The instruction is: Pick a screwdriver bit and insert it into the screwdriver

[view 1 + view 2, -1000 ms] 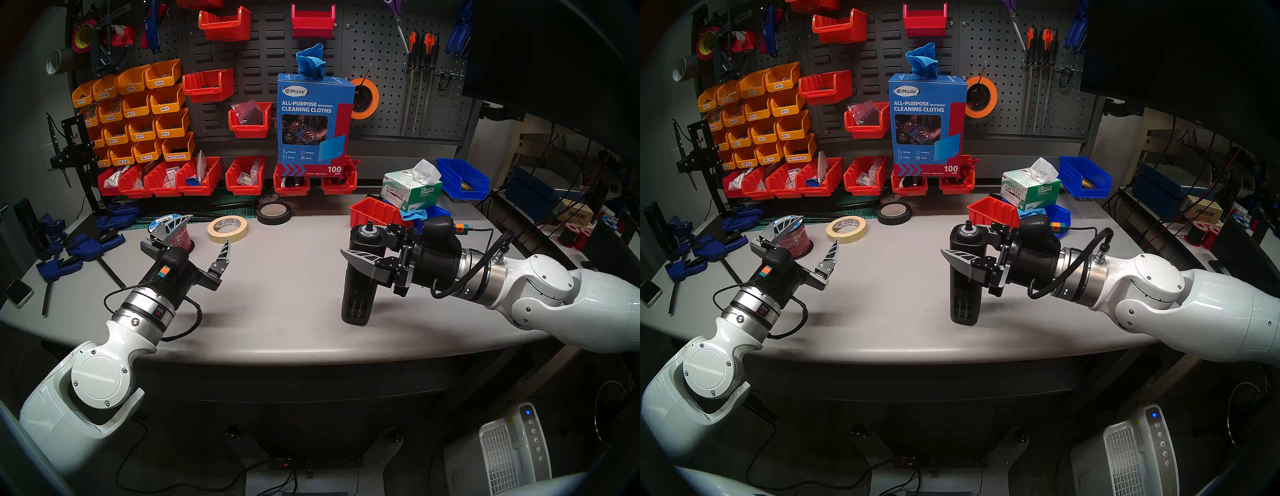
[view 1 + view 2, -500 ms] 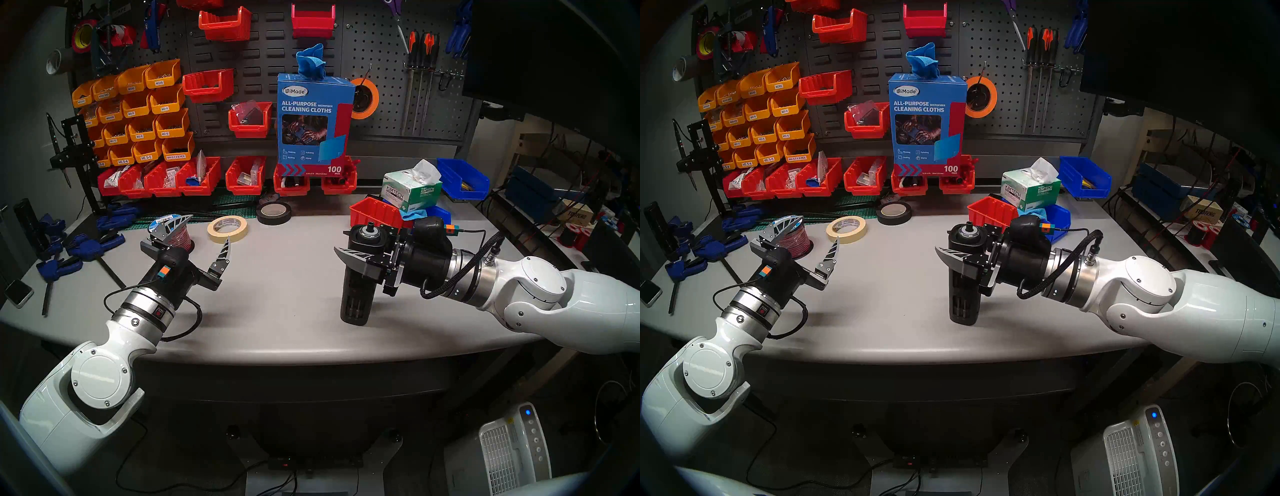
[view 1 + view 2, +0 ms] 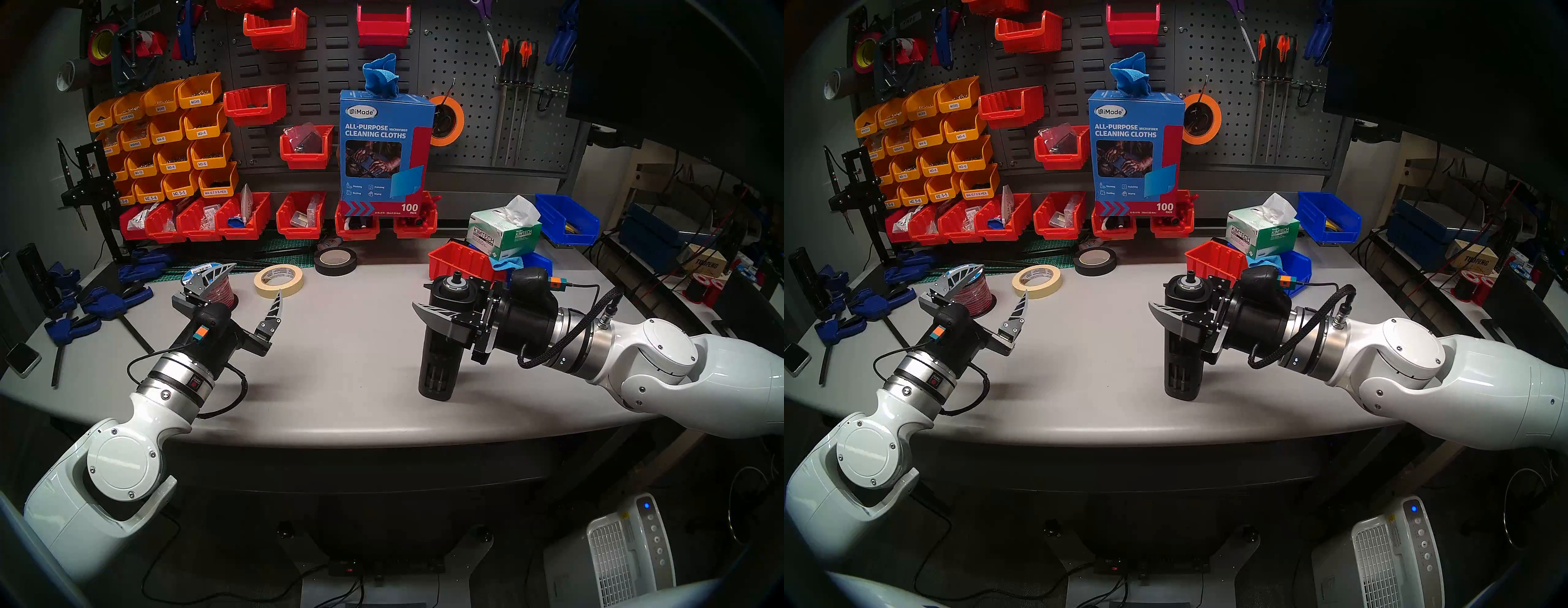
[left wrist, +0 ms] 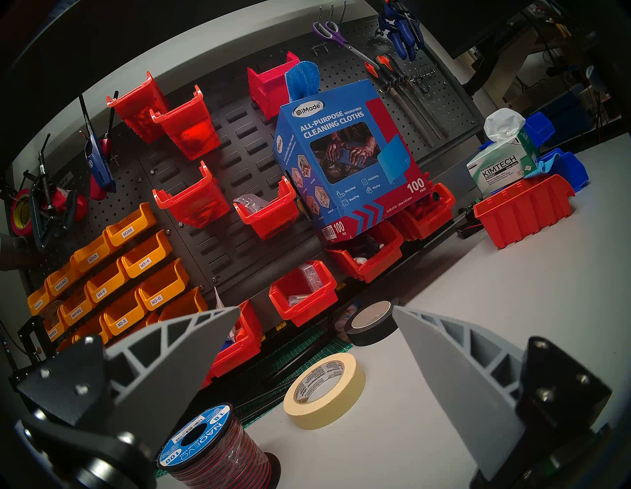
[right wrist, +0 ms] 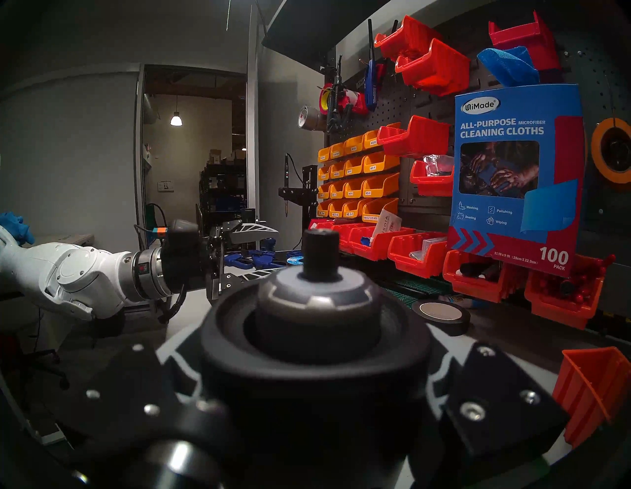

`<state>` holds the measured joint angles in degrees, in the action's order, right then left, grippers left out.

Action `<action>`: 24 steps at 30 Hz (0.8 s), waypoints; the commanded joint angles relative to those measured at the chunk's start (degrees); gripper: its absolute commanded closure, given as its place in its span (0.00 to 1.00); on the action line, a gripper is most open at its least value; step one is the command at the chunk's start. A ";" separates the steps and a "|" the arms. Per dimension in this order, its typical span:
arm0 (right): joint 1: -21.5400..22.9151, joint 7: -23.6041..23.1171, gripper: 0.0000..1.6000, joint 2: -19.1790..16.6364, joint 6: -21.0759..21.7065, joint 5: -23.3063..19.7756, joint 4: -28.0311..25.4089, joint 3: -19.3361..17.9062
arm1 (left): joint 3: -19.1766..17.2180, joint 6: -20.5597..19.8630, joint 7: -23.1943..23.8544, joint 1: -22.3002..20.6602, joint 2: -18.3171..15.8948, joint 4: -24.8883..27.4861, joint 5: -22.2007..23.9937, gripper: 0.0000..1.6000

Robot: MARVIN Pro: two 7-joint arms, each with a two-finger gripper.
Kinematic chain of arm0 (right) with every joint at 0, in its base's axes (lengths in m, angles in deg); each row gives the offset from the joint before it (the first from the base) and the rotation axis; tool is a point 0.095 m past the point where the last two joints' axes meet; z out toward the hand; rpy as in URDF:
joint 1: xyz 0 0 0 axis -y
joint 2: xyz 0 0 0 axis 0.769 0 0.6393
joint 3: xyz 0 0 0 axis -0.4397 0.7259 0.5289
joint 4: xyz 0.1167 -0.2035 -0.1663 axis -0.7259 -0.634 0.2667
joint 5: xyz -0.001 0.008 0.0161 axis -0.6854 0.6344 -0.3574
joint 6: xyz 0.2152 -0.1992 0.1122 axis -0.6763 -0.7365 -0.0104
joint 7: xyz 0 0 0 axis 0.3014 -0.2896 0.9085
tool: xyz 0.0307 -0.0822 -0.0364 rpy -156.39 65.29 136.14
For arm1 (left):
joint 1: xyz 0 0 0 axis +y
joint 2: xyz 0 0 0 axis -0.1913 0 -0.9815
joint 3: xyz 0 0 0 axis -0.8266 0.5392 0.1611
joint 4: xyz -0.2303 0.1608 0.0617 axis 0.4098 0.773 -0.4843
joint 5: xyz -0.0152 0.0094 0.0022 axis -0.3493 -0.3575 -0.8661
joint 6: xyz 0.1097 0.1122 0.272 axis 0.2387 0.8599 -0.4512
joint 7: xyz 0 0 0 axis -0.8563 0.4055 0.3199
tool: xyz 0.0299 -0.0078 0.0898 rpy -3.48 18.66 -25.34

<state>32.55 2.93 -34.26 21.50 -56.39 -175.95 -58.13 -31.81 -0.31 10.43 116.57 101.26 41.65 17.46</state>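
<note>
The screwdriver [image 3: 439, 361] is a tall black column with slots in its lower half, standing slightly tilted on the grey table [image 3: 348, 361], right of centre. My right gripper [image 3: 424, 299] comes in from the right and is shut on the screwdriver's upper half [image 3: 1183, 369], one finger across its front and one behind. A small black-knobbed pin [image 5: 321, 249] sticks up from the silver ring on the screwdriver's top [image 5: 317, 327]. I cannot make out a screwdriver bit in any view. My left gripper [image 3: 256, 279] hovers open and empty at the table's left [image 4: 316, 309].
A wire spool [image 3: 216, 288], a masking tape roll [image 3: 278, 280] and a black tape roll [image 3: 335, 261] lie around the left gripper. A red bin [image 3: 460, 259], tissue box [image 3: 505, 235] and blue bins stand behind the right wrist. Blue clamps [image 3: 97, 297] clutter the far left.
My right gripper slid a little further left around the screwdriver and its fingers closed in on the body. The left arm has not moved.
</note>
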 commanded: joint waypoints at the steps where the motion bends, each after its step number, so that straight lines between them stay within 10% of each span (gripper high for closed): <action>1: 1.69 0.28 1.00 0.07 -2.01 -0.83 -1.38 -1.92 | -1.02 0.66 -0.20 -0.52 -0.03 1.46 0.12 0.00; 6: 1.83 0.03 1.00 0.09 -1.36 -1.60 -1.45 -1.92 | -1.03 0.66 -0.20 -0.52 -0.04 1.46 0.12 0.00; 7: 1.86 -0.01 0.84 0.02 -1.29 -1.60 -1.52 -1.92 | -1.03 0.66 -0.20 -0.52 -0.04 1.46 0.12 0.00; 11: 1.89 -0.11 0.91 -0.17 -1.01 -1.73 -1.62 -1.88 | -1.03 0.66 -0.20 -0.52 -0.04 1.46 0.12 0.00; 12: 1.86 -0.12 0.75 -0.22 -1.05 -1.76 -1.61 -1.86 | -1.03 0.66 -0.20 -0.52 -0.04 1.46 0.12 0.00; 13: 1.80 -0.09 0.24 -0.30 -1.10 -1.87 -1.58 -1.80 | -1.04 0.66 -0.20 -0.51 -0.04 1.46 0.12 0.00; 15: 1.81 -0.16 0.04 -0.38 -1.12 -1.90 -1.54 -1.77 | -1.04 0.67 -0.20 -0.51 -0.04 1.46 0.13 0.00; 24: 1.80 -0.55 0.00 -0.67 -1.45 -1.86 -1.41 -1.82 | -1.06 0.68 -0.19 -0.49 -0.04 1.47 0.14 0.00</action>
<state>32.90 2.55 -34.65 21.26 -58.20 -176.87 -58.41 -31.81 -0.31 10.43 116.57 101.26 41.65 17.46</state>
